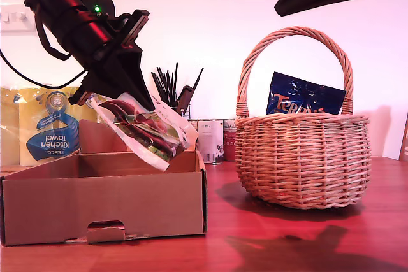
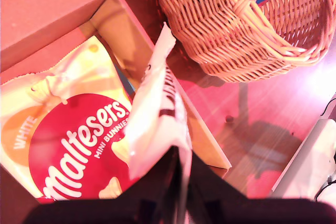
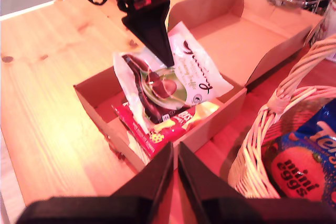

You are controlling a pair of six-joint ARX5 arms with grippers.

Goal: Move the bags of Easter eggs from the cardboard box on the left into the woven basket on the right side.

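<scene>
My first gripper (image 1: pixel 121 93) (image 2: pixel 178 161) is shut on the top edge of a white bag of Easter eggs (image 1: pixel 146 132) (image 2: pixel 155 124) (image 3: pixel 168 85) with dark red and green print. The bag hangs tilted above the cardboard box (image 1: pixel 102 202) (image 3: pixel 94 98). Inside the box lies a red and cream Maltesers bag (image 2: pixel 73 135) (image 3: pixel 157 129). The woven basket (image 1: pixel 303 157) (image 2: pixel 226 24) (image 3: pixel 252 166) stands at the exterior view's right and holds a blue Terry's bag (image 1: pixel 303 100) (image 3: pixel 302 166). High above the basket, my second gripper (image 1: pixel 287 4) (image 3: pixel 175 153) is shut on nothing.
Behind the box in the exterior view stand a yellow kitchen-towel pack (image 1: pixel 38 132), a wire holder of black utensils (image 1: pixel 172 90) and some tins (image 1: pixel 213 138). Reddish wooden tabletop (image 1: pixel 268 234) lies between box and basket.
</scene>
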